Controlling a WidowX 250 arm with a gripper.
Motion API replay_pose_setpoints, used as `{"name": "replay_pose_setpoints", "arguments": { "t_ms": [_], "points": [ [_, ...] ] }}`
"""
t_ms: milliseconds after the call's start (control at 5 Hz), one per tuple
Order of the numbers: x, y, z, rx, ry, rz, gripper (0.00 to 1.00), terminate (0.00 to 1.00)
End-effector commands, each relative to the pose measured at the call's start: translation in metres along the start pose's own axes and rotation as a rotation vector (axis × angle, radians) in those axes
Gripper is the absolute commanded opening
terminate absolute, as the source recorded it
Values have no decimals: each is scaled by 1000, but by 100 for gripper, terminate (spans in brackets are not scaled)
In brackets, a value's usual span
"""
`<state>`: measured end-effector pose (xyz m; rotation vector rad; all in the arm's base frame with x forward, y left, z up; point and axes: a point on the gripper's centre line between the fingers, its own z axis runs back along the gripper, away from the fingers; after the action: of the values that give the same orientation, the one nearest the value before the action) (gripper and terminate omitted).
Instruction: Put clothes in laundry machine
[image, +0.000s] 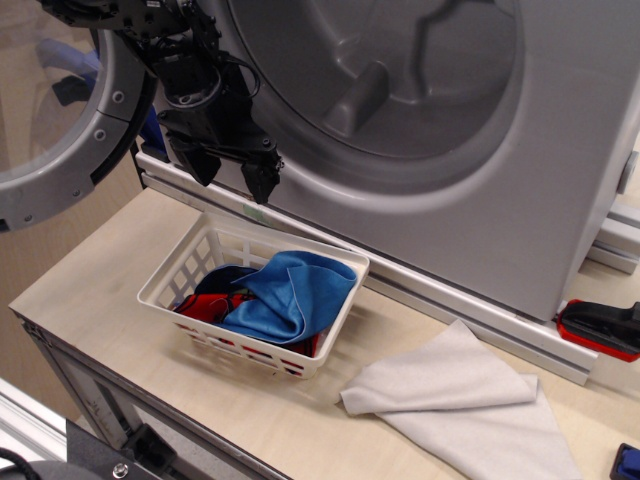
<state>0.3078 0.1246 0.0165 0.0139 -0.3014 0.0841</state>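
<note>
- A pale wooden bench on a metal frame carries a white slatted basket, which stands just in front of the grey washer.
- Right of the basket lies a folded grey cloth; further right a red-and-black object is cut off by the edge.
- The clothes lie in the basket: soft blue fabric on top, red and dark pieces mostly hidden beneath.
- The washer's ribbed drum is open; its round door swings left of the basket.
- The black fingers hang behind the basket, spread apart and empty.
</note>
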Motion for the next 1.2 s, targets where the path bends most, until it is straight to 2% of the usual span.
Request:
{"name": "replay_pose_setpoints", "arguments": {
  "t_ms": [0,200,400,600,800,1000],
  "points": [
    [0,0,0,0,0,0,100,0],
    [-17,-5,8,-54,-7,-19,100,0],
    [-30,-23,13,-91,3,83,100,0],
    [-39,-38,15,-117,71,131,100,0],
    [-49,-46,12,-143,88,87,100,0],
    [-52,-50,18,-196,55,9,100,0]
  ]
}}
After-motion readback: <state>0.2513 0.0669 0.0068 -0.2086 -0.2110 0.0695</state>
